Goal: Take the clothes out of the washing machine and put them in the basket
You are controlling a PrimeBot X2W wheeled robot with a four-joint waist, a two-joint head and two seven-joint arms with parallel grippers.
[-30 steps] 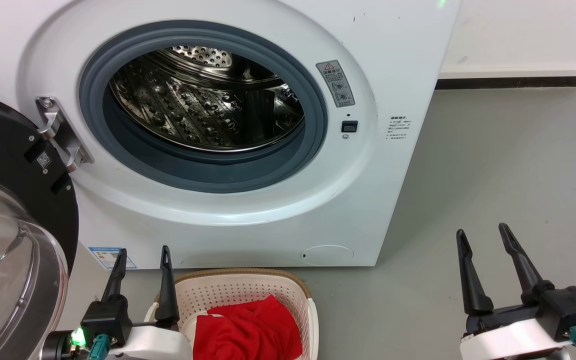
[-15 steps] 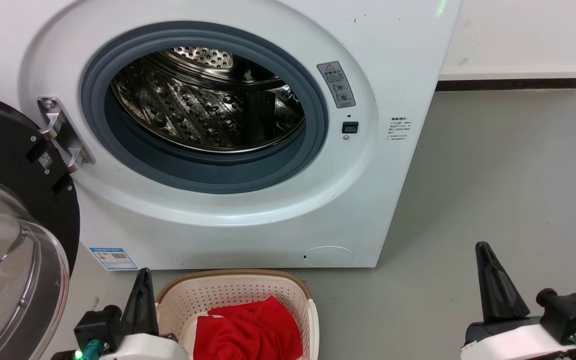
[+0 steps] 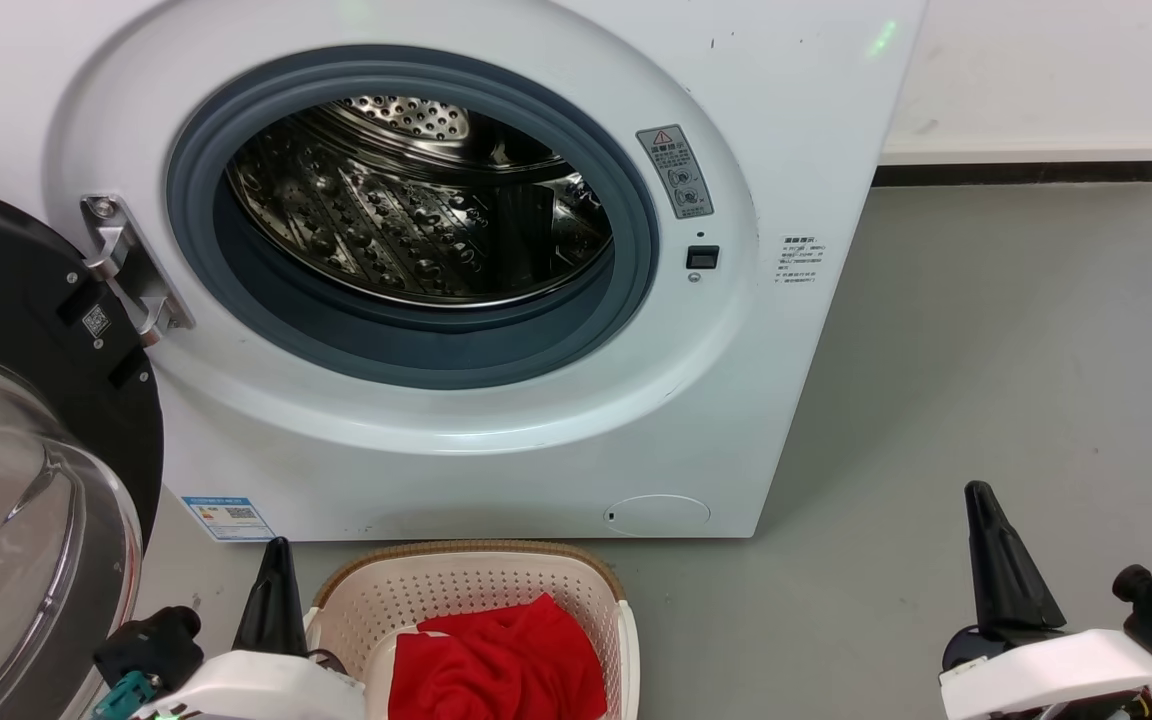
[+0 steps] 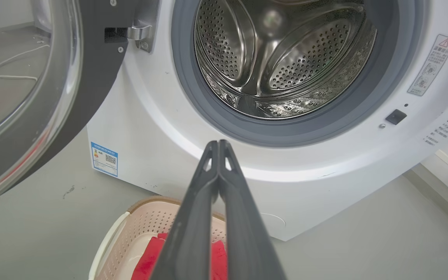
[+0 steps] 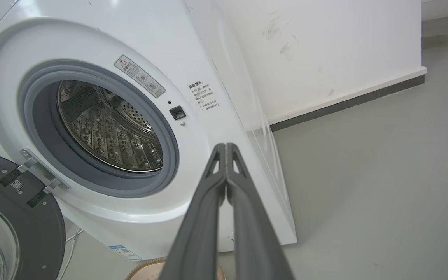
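Note:
The white washing machine [image 3: 496, 450] stands with its door [image 3: 26, 470] swung open to the left. Its steel drum [image 3: 416, 215] shows bare metal in every view, also drum [image 4: 282, 62] and drum [image 5: 107, 128]. Red clothes [image 3: 496, 660] lie in the cream basket [image 3: 476, 585] on the floor below the porthole; basket [image 4: 134, 229] holds clothes [image 4: 146, 258]. My left gripper [image 3: 274, 560] is shut, empty, just left of the basket, fingertips together [image 4: 218, 144]. My right gripper [image 3: 981, 500] is shut and empty over bare floor at right, tips [image 5: 224, 147] meeting.
Grey floor [image 3: 1016, 350] stretches right of the machine to a white wall with a dark skirting strip [image 3: 1016, 168]. The open glass door fills the lower left. The basket's rim [image 5: 146, 270] peeks in at the bottom of the right wrist view.
Both grippers went from open to shut and drew back toward the bottom of the head view. The camera shifted slightly; clothes and basket stayed put.

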